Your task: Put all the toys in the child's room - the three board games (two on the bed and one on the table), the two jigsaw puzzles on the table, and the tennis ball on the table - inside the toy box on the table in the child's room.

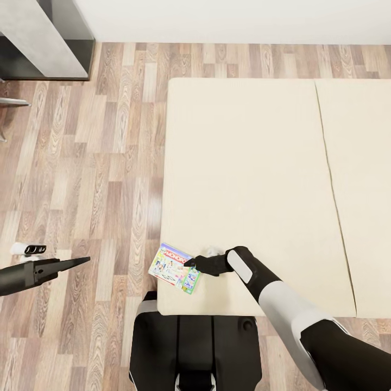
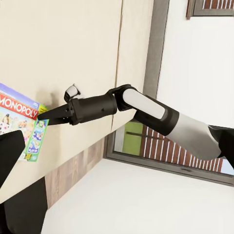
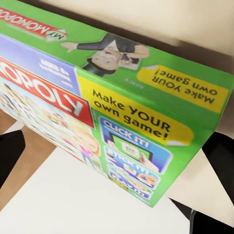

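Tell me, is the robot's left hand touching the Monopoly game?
No, the left gripper hangs over the wood floor, apart from the Monopoly box, which sits at the bed's corner by the right gripper.

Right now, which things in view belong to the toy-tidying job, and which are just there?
Job:
- Monopoly board game, at the bed's near corner
- bed
- right gripper, at the game's edge

Just there:
- wood floor
- grey furniture, far left
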Controlling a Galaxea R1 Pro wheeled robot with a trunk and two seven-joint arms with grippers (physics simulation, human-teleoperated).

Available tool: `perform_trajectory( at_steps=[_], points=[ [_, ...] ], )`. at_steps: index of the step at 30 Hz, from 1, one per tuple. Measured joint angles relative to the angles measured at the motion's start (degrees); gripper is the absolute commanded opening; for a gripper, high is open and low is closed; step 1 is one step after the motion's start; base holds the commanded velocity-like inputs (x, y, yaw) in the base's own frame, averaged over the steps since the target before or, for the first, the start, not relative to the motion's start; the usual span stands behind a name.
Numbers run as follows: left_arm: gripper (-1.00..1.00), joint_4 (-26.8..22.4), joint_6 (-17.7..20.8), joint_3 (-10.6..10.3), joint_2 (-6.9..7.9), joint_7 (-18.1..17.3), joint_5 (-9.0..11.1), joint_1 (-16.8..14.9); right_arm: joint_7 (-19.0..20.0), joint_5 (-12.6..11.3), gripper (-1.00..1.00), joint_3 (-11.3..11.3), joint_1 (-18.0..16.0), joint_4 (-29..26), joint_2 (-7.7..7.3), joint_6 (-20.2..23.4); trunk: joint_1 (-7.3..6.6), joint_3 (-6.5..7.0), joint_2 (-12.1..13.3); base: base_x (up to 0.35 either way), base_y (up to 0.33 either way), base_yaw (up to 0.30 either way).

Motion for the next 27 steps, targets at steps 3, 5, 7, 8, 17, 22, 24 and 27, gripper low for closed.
perform_trajectory(
  at_steps=[3,5,7,8,17,22,24,27],
  points=[
    [1.00,0.0,0.0,0.0,0.00,0.0,0.0,0.0,0.0,0.0,1.00,0.0,0.0,0.0,0.00,0.0,0.00,0.00,0.0,0.000,0.002,0.000],
    [1.00,0.0,0.0,0.0,0.00,0.0,0.0,0.0,0.0,0.1,1.00,0.0,0.0,0.0,0.00,0.0,0.00,0.00,0.0,0.000,0.030,0.000],
    [1.00,0.0,0.0,0.0,0.00,0.0,0.0,0.0,-0.1,0.3,1.00,0.0,0.0,0.0,-0.01,0.1,0.00,0.00,0.0,0.000,0.058,0.000],
    [1.00,0.0,0.0,0.0,0.00,0.0,0.0,0.0,0.0,0.2,1.00,0.0,0.0,0.0,-0.01,0.0,0.00,0.00,0.0,0.000,0.036,0.000],
    [1.00,0.0,0.0,0.0,0.00,0.0,0.0,0.0,0.0,0.0,1.00,0.0,0.0,0.0,0.00,0.0,0.00,0.00,0.0,0.000,0.010,0.000],
    [1.00,0.0,0.0,0.1,0.00,0.0,0.0,0.0,0.0,0.0,1.00,0.0,0.0,0.0,0.00,0.1,0.00,0.00,0.0,0.000,0.000,0.000],
    [1.00,0.0,0.0,0.1,0.00,0.0,0.0,0.0,0.0,0.0,1.00,0.0,0.0,0.0,0.00,0.0,0.00,0.00,0.0,0.000,0.000,0.000],
    [1.00,0.0,0.0,0.1,0.00,0.0,0.0,0.0,0.0,0.0,1.00,0.0,0.0,0.0,0.00,0.1,0.00,0.00,0.0,0.000,0.000,0.000]
  ],
)
